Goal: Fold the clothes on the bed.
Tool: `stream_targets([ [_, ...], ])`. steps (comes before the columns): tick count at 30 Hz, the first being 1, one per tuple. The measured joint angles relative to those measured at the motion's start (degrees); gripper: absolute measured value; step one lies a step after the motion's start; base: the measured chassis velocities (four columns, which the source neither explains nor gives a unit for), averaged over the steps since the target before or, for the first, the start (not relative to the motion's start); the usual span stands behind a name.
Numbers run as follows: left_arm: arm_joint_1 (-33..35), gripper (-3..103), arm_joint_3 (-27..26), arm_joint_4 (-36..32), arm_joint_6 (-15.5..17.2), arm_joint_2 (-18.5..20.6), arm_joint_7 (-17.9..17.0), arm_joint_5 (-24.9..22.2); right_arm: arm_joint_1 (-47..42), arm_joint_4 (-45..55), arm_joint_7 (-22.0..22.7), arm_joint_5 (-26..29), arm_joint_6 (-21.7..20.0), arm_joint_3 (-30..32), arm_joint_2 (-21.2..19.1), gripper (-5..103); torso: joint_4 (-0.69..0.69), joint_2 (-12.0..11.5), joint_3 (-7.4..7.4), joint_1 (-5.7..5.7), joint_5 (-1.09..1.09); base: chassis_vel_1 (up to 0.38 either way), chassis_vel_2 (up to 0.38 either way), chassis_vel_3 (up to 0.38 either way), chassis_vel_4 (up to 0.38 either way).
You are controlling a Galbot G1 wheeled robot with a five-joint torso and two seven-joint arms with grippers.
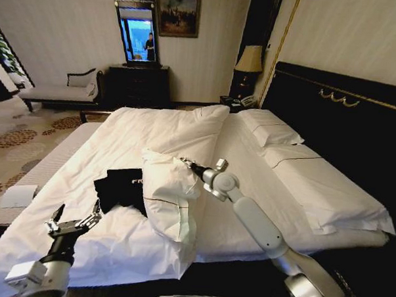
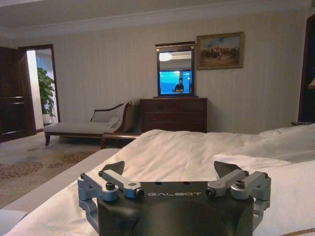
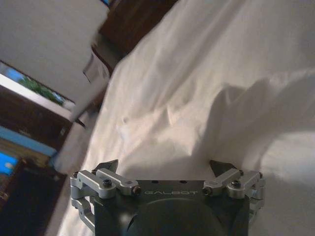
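Note:
The clothes (image 1: 119, 188), a black T-shirt with a bit of white lettering, lie bunched on the white bed (image 1: 250, 167) near its foot. A loose white pillow (image 1: 168, 194) leans over the shirt's right edge. My left gripper (image 1: 73, 222) is open just in front of the shirt, a little above the duvet, with nothing between its fingers. In the left wrist view the left gripper (image 2: 170, 169) faces across the bed towards the far wall. My right gripper (image 1: 187, 164) reaches to the pillow's top corner. In the right wrist view the right gripper (image 3: 163, 167) is open over white fabric.
Two pillows (image 1: 274, 129) lie by the dark headboard (image 1: 344, 105). A pale chaise (image 1: 59, 90), a dark dresser (image 1: 138, 85) with a mirror and a lamp (image 1: 250, 59) stand along the far wall. A white flat object (image 1: 18, 196) rests on the grey bench beyond the bed's left edge, beside patterned carpet.

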Motion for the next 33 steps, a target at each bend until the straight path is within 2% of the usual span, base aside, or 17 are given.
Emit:
stream_targets([
  [12, -0.2, 100, -1.9, 0.0, 0.0, 0.6, -0.3, -1.3, 3.1, -4.2, -0.5, -1.1, -1.0, -2.7, 1.6, 101, -0.01, 0.0, 0.00, 0.00, 0.01, 0.000, 0.000, 0.000, 0.000],
  [15, -0.7, 100, -1.3, 0.1, 0.0, 0.7, -0.3, -1.2, 4.8, -7.6, -1.4, -1.9, -1.0, -3.2, 2.7, 91, -0.01, 0.0, 0.00, 0.00, 0.01, 0.000, 0.000, 0.000, 0.000],
  [17, -0.8, 100, -1.0, 0.1, 0.0, 0.7, -0.3, -1.0, 5.3, -8.4, -1.4, -2.0, -1.0, -3.3, 2.9, 91, -0.01, 0.0, 0.00, 0.00, 0.01, 0.000, 0.000, 0.000, 0.000],
  [21, -1.4, 100, -0.1, 0.6, -0.2, 0.7, -0.3, -0.6, 6.2, -9.7, -1.7, -2.7, -0.8, -3.9, 3.0, 70, -0.01, 0.0, 0.00, 0.00, 0.01, 0.000, 0.000, 0.000, 0.000],
  [22, -1.4, 100, -0.1, 0.6, -0.2, 0.7, -0.3, -0.6, 6.2, -9.7, -1.7, -2.7, -0.8, -3.9, 3.0, 70, -0.01, 0.0, 0.00, 0.00, 0.01, 0.000, 0.000, 0.000, 0.000],
  [24, -1.7, 100, 0.1, 0.9, -0.2, 0.7, -0.4, -0.6, 6.3, -9.7, -1.9, -2.9, -0.7, -3.9, 3.0, 59, -0.01, 0.0, 0.00, 0.00, 0.01, 0.000, 0.000, 0.000, 0.000],
  [27, -1.9, 100, 0.1, 1.2, -0.3, 0.8, -0.4, -0.6, 6.3, -9.6, -2.5, -3.0, -0.5, -3.5, 2.9, 54, -0.01, 0.0, 0.00, 0.00, 0.01, 0.000, 0.000, 0.000, 0.000],
  [30, -2.1, 100, 0.2, 1.6, -0.3, 0.9, -0.6, -0.6, 5.9, -8.7, -4.0, -3.2, 0.0, -2.8, 2.5, 37, -0.01, 0.0, 0.01, 0.00, 0.01, 0.000, 0.000, 0.000, 0.000],
  [31, -2.1, 100, 0.2, 1.6, -0.3, 0.9, -0.6, -0.6, 5.9, -8.7, -4.0, -3.2, 0.0, -2.8, 2.5, 37, -0.01, 0.0, 0.01, 0.00, 0.01, 0.000, 0.000, 0.000, 0.000],
  [32, -2.2, 100, 0.3, 1.8, -0.3, 1.0, -0.7, -0.6, 5.5, -8.0, -4.6, -3.3, 0.4, -2.6, 2.4, 32, -0.01, 0.0, 0.01, 0.00, 0.01, 0.000, 0.000, 0.000, 0.000],
  [33, -2.6, 100, 0.5, 2.1, -0.3, 1.0, -1.1, -0.6, 4.9, -6.3, -6.0, -3.5, 0.8, -2.5, 2.0, 20, -0.01, 0.0, 0.00, 0.00, 0.01, 0.000, 0.000, 0.000, 0.000],
])
